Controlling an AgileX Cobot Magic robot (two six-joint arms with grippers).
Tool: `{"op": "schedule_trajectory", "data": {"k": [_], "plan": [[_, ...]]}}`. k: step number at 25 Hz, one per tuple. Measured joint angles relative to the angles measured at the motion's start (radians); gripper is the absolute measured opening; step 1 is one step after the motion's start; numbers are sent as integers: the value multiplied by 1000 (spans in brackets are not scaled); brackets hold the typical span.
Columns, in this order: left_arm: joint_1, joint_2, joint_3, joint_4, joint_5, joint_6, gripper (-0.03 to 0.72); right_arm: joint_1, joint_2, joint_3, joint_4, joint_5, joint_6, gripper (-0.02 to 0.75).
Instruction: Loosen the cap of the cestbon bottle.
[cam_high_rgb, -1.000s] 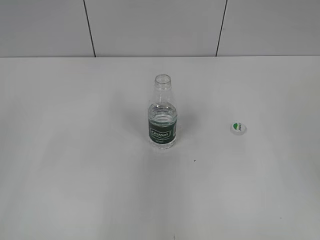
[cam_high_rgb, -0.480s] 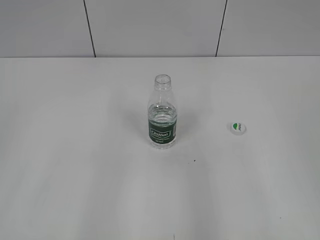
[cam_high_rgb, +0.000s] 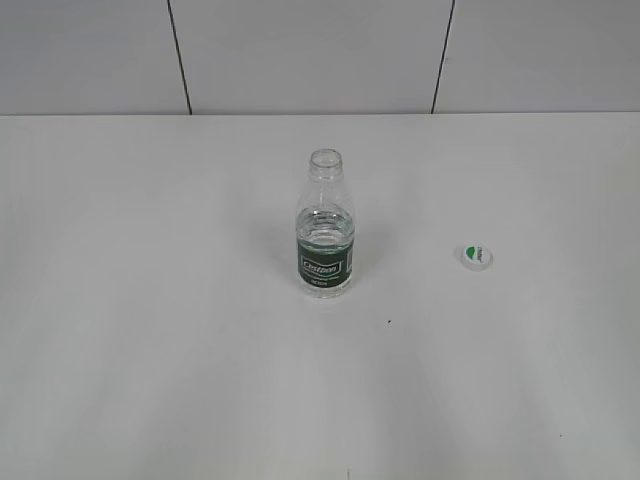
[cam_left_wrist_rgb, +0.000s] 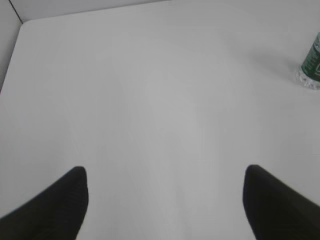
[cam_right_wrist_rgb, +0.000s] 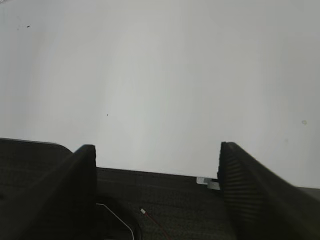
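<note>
One clear plastic cestbon bottle (cam_high_rgb: 324, 232) stands upright mid-table, its ribbed neck uncapped, a dark green label band around its belly. The cap (cam_high_rgb: 477, 256) — a small round disc, half green, half white — lies flat well to its right on the smooth white table (cam_high_rgb: 150, 300). Left gripper (cam_left_wrist_rgb: 165, 192) and right gripper (cam_right_wrist_rgb: 156, 165) are both spread wide, holding nothing.
</note>
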Motion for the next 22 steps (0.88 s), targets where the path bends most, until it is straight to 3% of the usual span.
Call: {"op": "schedule_trajectory", "data": {"k": [9, 22], "plan": [[0, -40, 0, -15, 2, -20, 568, 0, -176, 6, -2, 10, 1, 573], [0, -41, 0, -17, 2, -26, 478, 0, -355, 6, -10, 13, 15, 569]]}}
